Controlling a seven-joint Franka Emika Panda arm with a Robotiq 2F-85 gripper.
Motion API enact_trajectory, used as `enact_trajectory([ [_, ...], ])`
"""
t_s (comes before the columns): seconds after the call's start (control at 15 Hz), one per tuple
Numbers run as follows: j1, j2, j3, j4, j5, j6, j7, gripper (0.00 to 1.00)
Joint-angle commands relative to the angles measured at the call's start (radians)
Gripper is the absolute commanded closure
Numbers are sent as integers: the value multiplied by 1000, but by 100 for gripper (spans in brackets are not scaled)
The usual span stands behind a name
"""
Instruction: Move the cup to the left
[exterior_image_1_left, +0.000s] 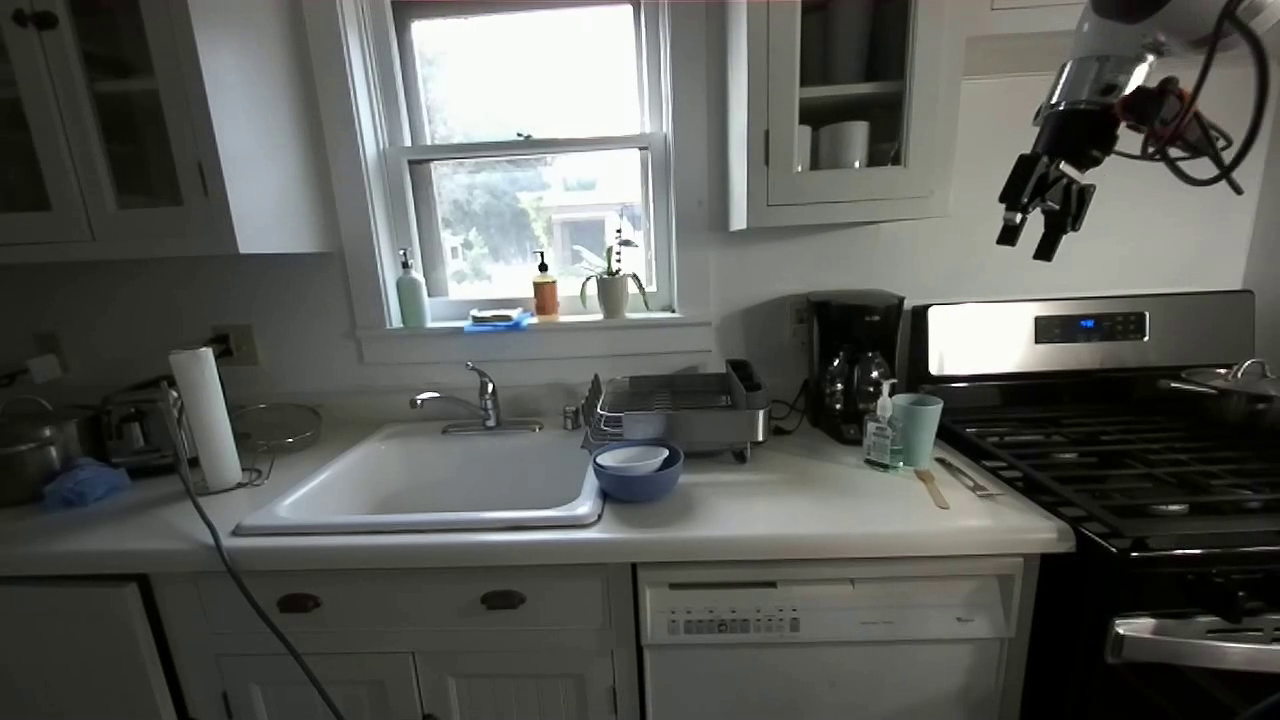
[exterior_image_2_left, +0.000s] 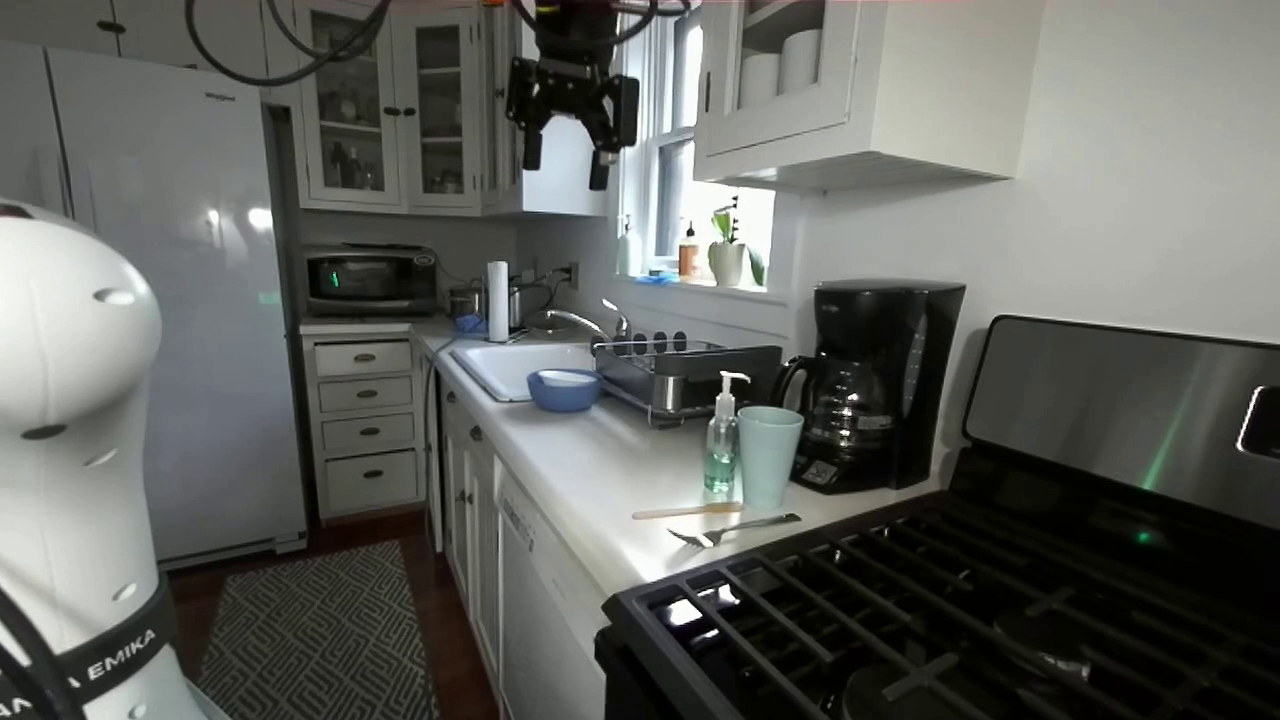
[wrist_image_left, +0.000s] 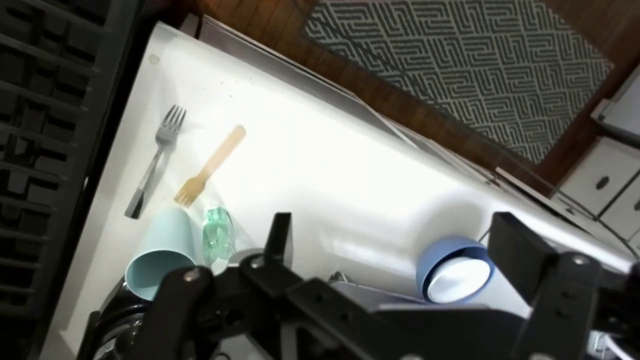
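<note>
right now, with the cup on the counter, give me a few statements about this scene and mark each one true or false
1. The pincer is open and apart from the cup. True.
2. The cup lies on its side. False: it stands upright.
3. A white bowl sits inside the blue bowl. True.
4. The cup stands right beside the blue bowl. False: a pump bottle stands beside the cup; the blue bowl is over by the sink.
5. A metal fork and a wooden fork lie on the counter. True.

Blue bowl (exterior_image_1_left: 640, 487), coffee maker (exterior_image_2_left: 885, 380), fork (wrist_image_left: 156, 157)
</note>
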Motion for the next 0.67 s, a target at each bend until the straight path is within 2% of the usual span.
enact_trajectory([
  [0.0, -29, 166, 2, 76, 120, 92, 70, 0],
  [0.2, -76, 249, 30, 78, 126, 215, 193, 0],
  [0.4, -128, 304, 14, 48, 114, 293, 253, 0],
  [0.53, -181, 332, 17, 16, 54, 375, 310, 0],
  [0.6, -159, 319, 24, 40, 89, 313, 250, 0],
])
